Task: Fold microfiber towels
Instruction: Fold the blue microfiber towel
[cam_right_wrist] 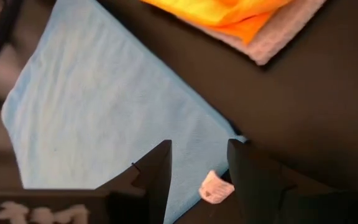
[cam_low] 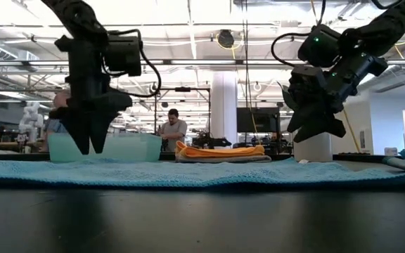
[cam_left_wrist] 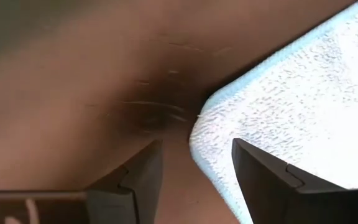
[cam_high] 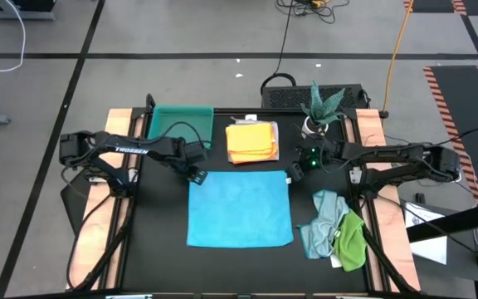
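Risk first: both my end effectors sit above the far corners of the bright blue towel [cam_high: 240,208], and neither has cloth. If I drop off-centre I'll pinch only the hem, or a single layer slips out mid-fold and the edges land skewed. On the right corner the white tag [cam_right_wrist: 214,188] sits just under my fingers; grabbing the tag alone would drag the towel instead of lifting it.

Left end effector [cam_high: 196,174]: pointing down over the far-left corner, fingers parted, empty, clear of the cloth in the low view. Right end effector [cam_high: 294,173]: tilted over the far-right corner, fingers parted, empty.

Towel lies flat mid-tabletop. Folded yellow-orange towel [cam_high: 251,141] on a white-grey one towards the far edge. Pale blue towel [cam_high: 320,218] and green towel [cam_high: 352,241] bunched near the right edge.
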